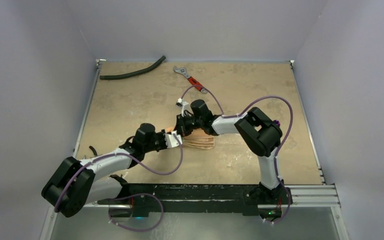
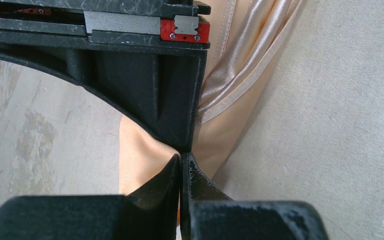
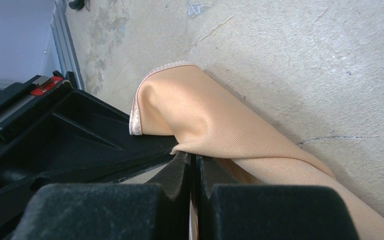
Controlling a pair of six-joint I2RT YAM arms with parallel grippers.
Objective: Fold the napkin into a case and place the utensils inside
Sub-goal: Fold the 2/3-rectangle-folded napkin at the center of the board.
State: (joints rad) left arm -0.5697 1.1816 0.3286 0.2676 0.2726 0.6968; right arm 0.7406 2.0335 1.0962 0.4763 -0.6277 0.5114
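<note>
We are looking down on a tan table (image 1: pixel 130 100) whose mottled, pale-blotched top is filling the middle of the overhead view. Plain lavender-grey walls are closing it in on three sides: a back wall (image 1: pixel 195 30), a left wall (image 1: pixel 30 90) and a right wall (image 1: pixel 360 90). Thin metal side rails (image 1: pixel 86 115) are running along the table's edges, and a silver near rail (image 1: pixel 312 192) is crossing its front. Soft, even light is falling, and we are seeing only faint shadows.

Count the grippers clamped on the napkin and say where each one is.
2. The left gripper is shut on the napkin on the side nearer the arm bases. The right gripper pinches a raised fold right beside it, on the farther side.
</note>
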